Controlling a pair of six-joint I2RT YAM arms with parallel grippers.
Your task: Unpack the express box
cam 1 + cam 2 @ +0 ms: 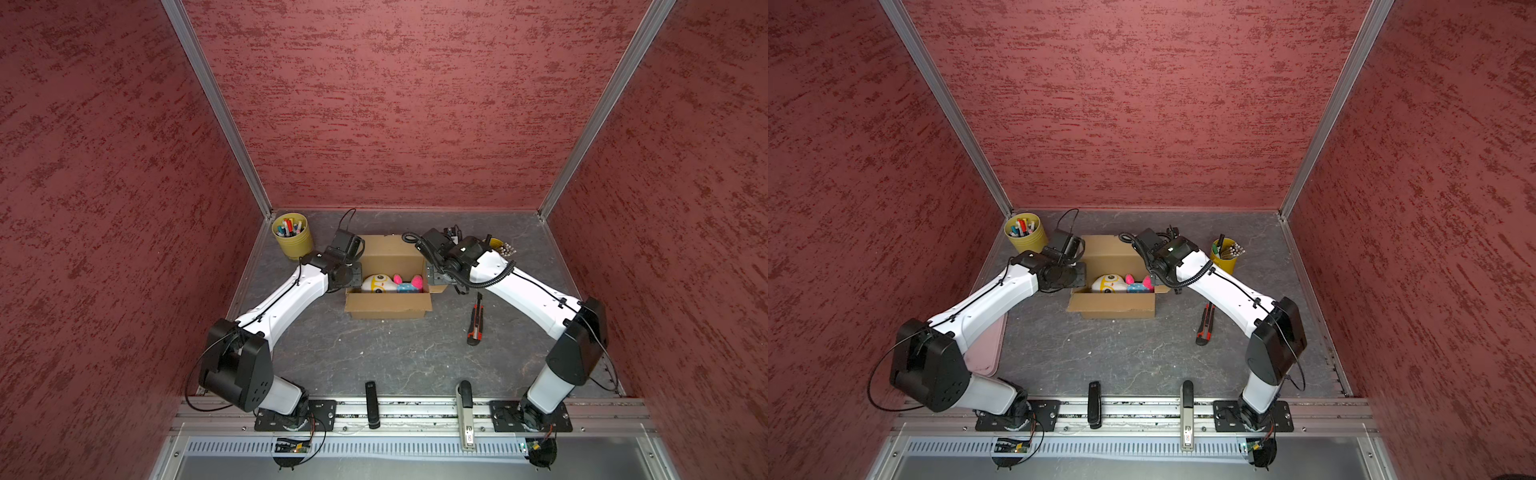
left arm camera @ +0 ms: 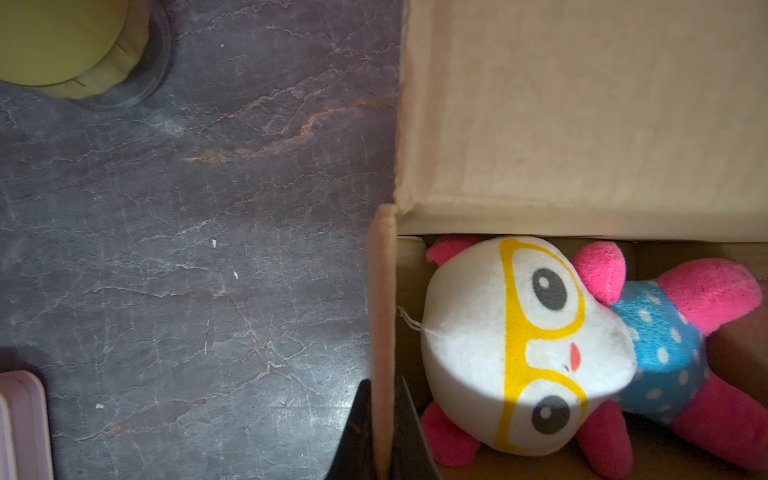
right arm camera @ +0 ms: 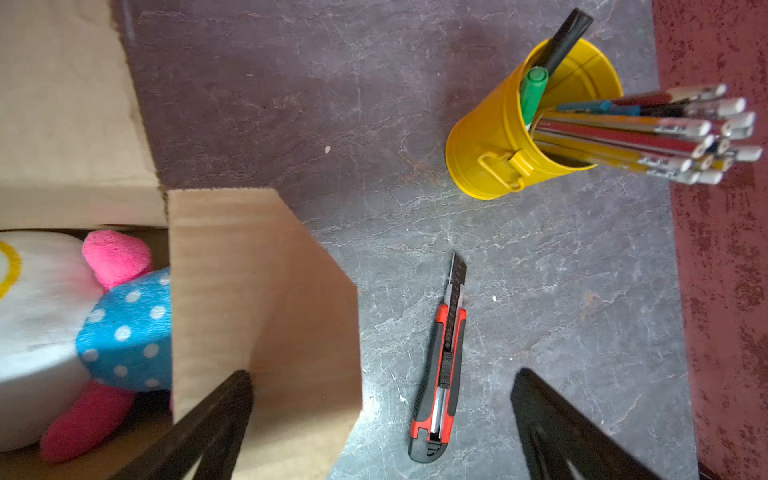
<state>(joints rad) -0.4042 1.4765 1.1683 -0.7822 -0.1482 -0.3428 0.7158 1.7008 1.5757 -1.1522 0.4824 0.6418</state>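
Brown box (image 1: 388, 308): sits open on the table (image 1: 374, 361), toward the back, between the two arms.
Toy (image 2: 519, 345): soft, with a white face, yellow glasses, pink arms and a blue dotted shirt; it lies inside the box.
Left gripper (image 2: 382, 440): shut tight on the box's left flap, which stands on edge.
Right gripper (image 3: 380, 384): wide open, holding nothing; one finger (image 3: 216, 411) is over the right flap.
Knife (image 3: 440, 374): red and black, blade out, flat on the table just right of the box.
Cups: one yellow cup (image 1: 293, 239) of pens at the back left, one (image 3: 498, 141) of pencils at the back right.
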